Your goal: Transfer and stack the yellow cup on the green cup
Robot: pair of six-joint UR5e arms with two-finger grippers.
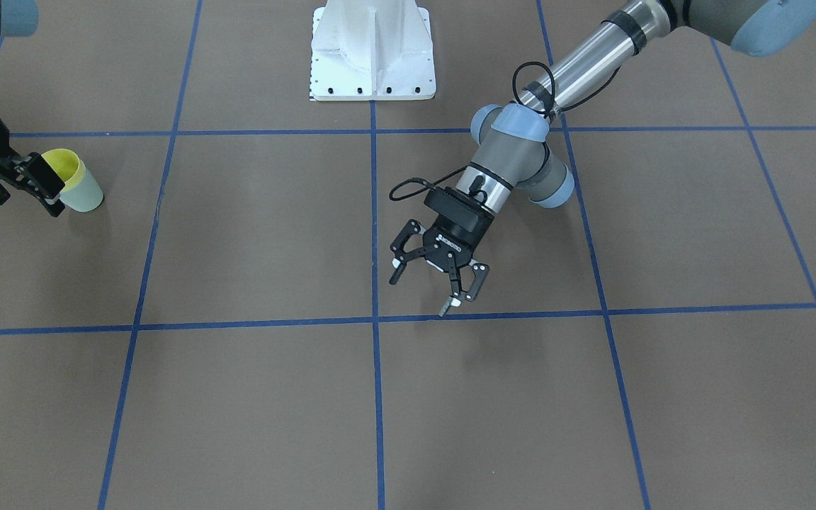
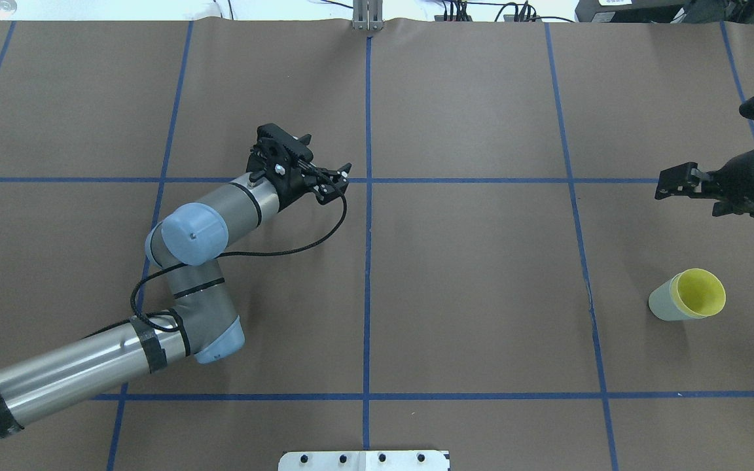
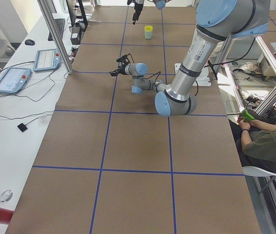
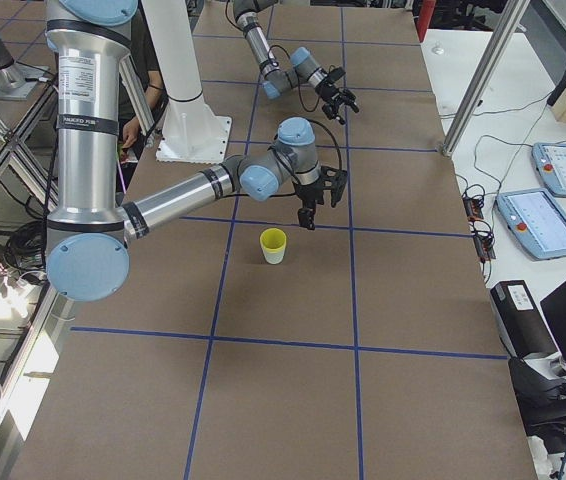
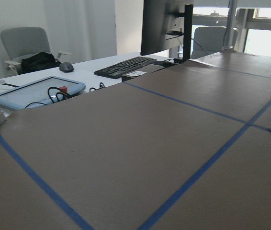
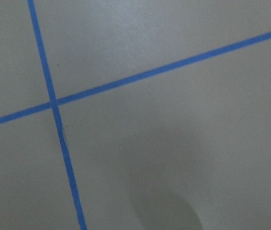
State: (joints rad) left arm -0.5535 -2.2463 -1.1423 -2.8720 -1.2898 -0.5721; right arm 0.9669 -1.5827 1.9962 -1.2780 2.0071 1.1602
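The yellow cup (image 1: 59, 164) sits nested inside the green cup (image 1: 86, 196), and only its rim and inside show. The stack stands upright on the brown table at my right side. It also shows in the overhead view, with the yellow cup (image 2: 701, 292) inside the green cup (image 2: 661, 305). My right gripper (image 1: 25, 200) is open and empty. It hovers beside the stack, apart from it, toward the far side of the table (image 2: 688, 198). My left gripper (image 1: 418, 294) is open and empty near the table's middle (image 2: 332, 180). Neither wrist view shows a cup.
Blue tape lines (image 2: 367, 261) divide the brown table into squares. The white robot base (image 1: 372, 53) stands at the table's near edge. A side desk holds a keyboard (image 5: 123, 67) and tablets (image 3: 12, 79). A seated person (image 3: 267, 141) is beside the table.
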